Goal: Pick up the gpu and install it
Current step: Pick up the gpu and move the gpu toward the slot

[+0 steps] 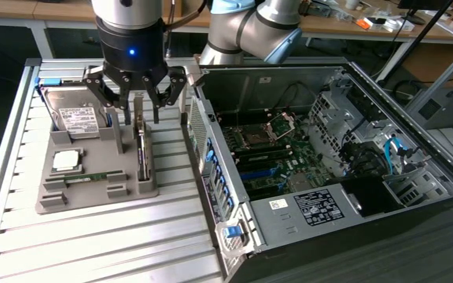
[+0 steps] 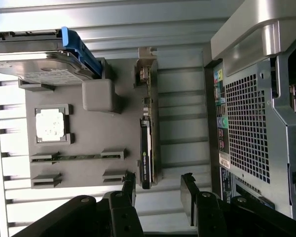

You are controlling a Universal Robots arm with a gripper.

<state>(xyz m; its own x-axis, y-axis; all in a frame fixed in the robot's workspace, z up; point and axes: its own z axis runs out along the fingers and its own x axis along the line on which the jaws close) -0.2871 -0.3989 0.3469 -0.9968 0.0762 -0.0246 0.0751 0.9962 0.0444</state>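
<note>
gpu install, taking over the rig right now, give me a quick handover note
Gripper: open, holding nothing, poised over the gpu with a finger on either side of the card's line.
The gpu: standing on edge in its slot on the grey holder tray, beside the open computer case.
Done: gripper lined up over the card.
Left: gpu not yet gripped, lifted or installed.

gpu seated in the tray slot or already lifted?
In the slot: gpu stands on edge in the grey tray; gripper open near it, nothing held.
</note>
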